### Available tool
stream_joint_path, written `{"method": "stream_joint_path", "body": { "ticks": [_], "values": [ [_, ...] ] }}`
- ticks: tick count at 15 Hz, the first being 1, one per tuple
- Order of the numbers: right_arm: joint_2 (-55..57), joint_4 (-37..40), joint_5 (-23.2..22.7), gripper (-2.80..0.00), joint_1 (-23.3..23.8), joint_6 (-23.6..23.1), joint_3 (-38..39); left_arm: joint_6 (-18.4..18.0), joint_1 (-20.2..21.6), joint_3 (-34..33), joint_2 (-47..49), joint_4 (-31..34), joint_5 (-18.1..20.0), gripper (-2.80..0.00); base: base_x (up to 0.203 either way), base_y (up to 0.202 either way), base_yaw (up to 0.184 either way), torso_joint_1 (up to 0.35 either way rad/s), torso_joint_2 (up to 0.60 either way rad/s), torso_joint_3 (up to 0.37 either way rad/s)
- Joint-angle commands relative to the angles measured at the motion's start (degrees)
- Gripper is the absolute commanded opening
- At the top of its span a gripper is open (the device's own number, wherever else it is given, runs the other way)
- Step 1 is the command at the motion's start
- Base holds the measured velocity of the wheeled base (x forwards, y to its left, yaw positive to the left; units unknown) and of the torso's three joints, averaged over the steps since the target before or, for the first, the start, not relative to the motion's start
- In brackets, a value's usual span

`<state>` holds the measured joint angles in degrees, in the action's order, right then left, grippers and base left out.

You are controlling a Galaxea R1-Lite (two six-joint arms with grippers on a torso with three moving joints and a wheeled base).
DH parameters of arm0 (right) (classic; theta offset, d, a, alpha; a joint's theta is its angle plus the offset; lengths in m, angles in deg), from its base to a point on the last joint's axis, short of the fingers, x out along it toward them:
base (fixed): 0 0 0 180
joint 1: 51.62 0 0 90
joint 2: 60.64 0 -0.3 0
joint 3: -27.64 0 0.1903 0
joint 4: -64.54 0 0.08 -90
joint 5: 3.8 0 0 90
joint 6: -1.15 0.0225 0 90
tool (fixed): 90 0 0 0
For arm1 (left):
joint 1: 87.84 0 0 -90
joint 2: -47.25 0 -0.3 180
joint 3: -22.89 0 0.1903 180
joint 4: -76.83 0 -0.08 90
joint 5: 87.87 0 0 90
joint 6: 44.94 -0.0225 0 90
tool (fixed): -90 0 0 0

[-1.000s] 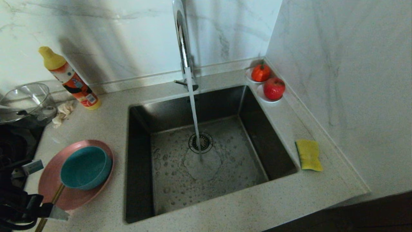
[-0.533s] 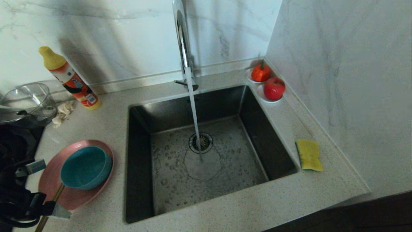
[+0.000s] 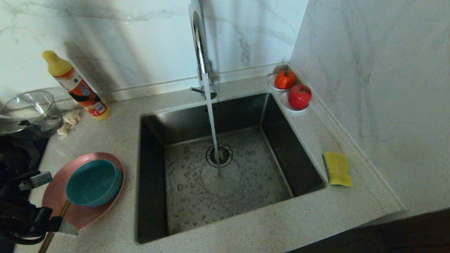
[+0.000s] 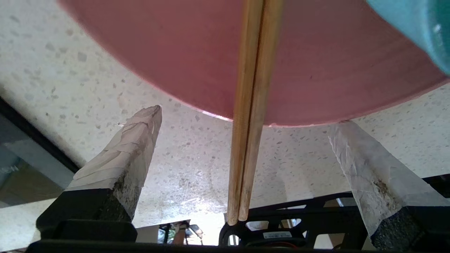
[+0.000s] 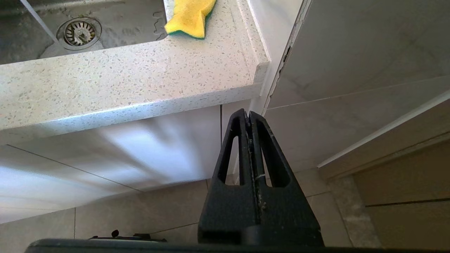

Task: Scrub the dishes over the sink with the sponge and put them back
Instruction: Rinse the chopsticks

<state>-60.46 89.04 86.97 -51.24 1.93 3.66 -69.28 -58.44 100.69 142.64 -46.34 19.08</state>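
Observation:
The pink plate [image 3: 82,215] lies on the counter left of the sink [image 3: 291,140], with the teal bowl [image 3: 93,182] standing in it. A pair of wooden chopsticks [image 3: 58,219] leans over the plate's near rim. My left gripper [image 3: 55,204] is open at that rim, one finger on each side of the chopsticks [image 4: 246,140] and touching nothing. In the left wrist view the plate [image 4: 175,52] fills the space ahead of the left gripper [image 4: 248,116]. The yellow sponge [image 3: 337,168] lies right of the sink. My right gripper [image 5: 249,113] hangs shut higher than the counter top.
Water runs from the chrome tap [image 3: 201,52] into the drain [image 3: 219,155]. A detergent bottle [image 3: 75,86], a beige rag [image 3: 70,121] and a glass bowl [image 3: 28,109] stand at the back left. Saucers with red fruit [image 3: 299,96] fill the back right corner by the wall.
My left gripper has edged slightly towards the plate, still open. The dishes, the sponge and the right arm have not moved.

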Motion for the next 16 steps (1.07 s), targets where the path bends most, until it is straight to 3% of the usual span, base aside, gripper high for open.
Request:
{"method": "stream_joint_path", "body": {
  "ticks": [1,4,5,6,8,16],
  "values": [
    [0.0,0.0,0.0,-2.8,0.1,0.0,0.0,-0.1,-0.2,0.1,0.3,0.1,0.1,0.0,0.0,0.0,0.0,0.0,0.0,0.0],
    [0.0,0.0,0.0,-2.8,0.1,0.0,0.0,0.1,-0.3,0.4,0.4,0.2,0.1,0.0,0.0,0.0,0.0,0.0,0.0,0.0],
    [0.0,0.0,0.0,-2.8,0.0,0.0,0.0,0.1,-0.5,0.4,0.7,0.2,0.2,-0.13,0.0,0.0,0.0,0.0,0.0,0.0],
    [0.0,0.0,0.0,-2.8,0.0,0.0,0.0,0.7,-0.7,0.5,0.8,0.2,0.2,-2.8,0.0,0.0,0.0,0.0,0.0,0.0],
    [0.0,0.0,0.0,-2.8,0.0,0.0,0.0,2.9,-1.6,0.6,0.8,-0.1,-0.1,-2.8,0.0,0.0,0.0,0.0,0.0,0.0],
    [0.0,0.0,0.0,-2.8,0.0,0.0,0.0,3.1,-1.9,0.4,0.4,-0.4,-0.2,-2.8,0.0,0.0,0.0,0.0,0.0,0.0]
  ]
}}
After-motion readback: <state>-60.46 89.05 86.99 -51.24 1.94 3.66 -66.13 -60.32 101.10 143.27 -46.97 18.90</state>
